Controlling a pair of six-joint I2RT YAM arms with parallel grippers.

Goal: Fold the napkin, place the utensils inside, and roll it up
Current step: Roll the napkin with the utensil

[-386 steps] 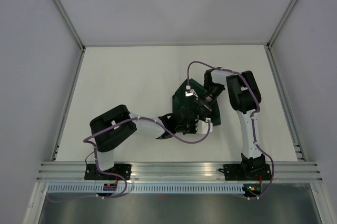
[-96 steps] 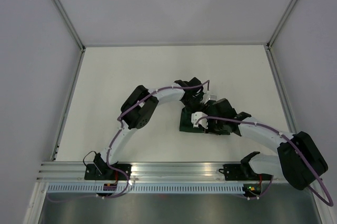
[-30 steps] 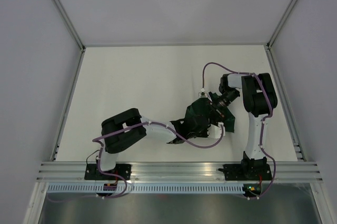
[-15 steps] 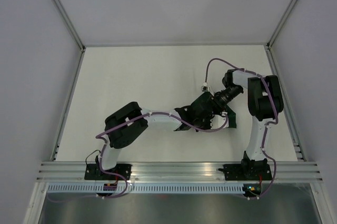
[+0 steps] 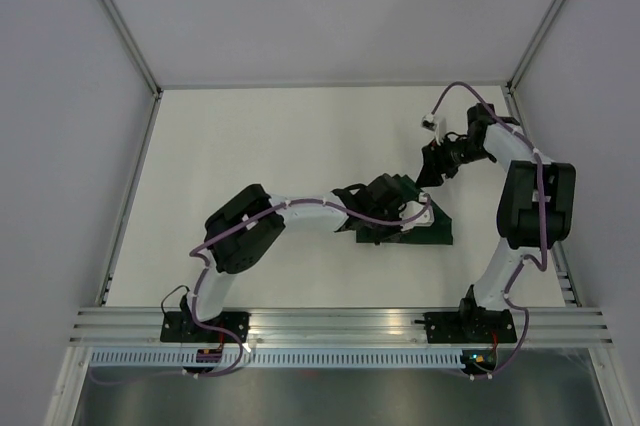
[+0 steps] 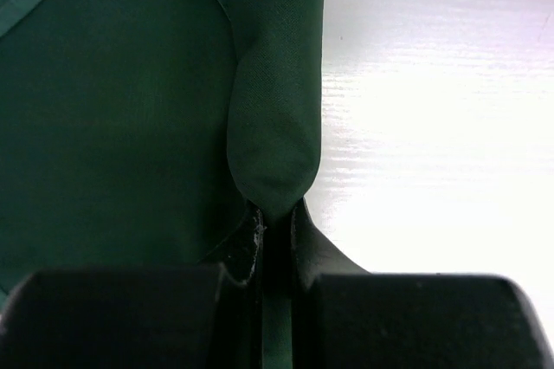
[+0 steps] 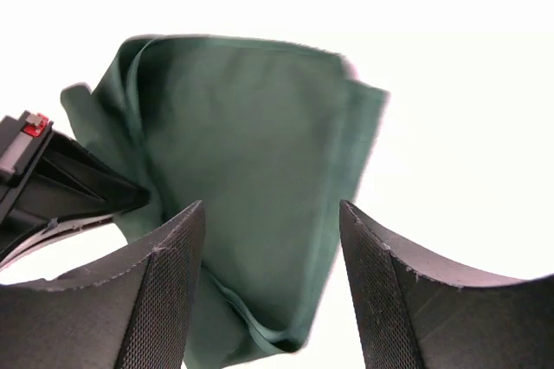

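The dark green napkin lies bunched and folded on the white table, right of centre. My left gripper reaches in from the left and is shut on a pinched fold of the napkin, with cloth squeezed between the jaws of the left gripper. My right gripper hangs open a little beyond the cloth, toward the far right. In its wrist view the right gripper holds nothing, and the napkin lies apart, ahead of its fingers. The utensils are out of view.
The white table is bounded by metal rails, with a grey wall on each side. The right arm's elbow stands near the right rail. The left arm's elbow lies left of the napkin.
My right gripper opened, let go of the napkin and drew back toward the far right. My left gripper shut on a fold and shifted right with it. The cloth now lies lower.
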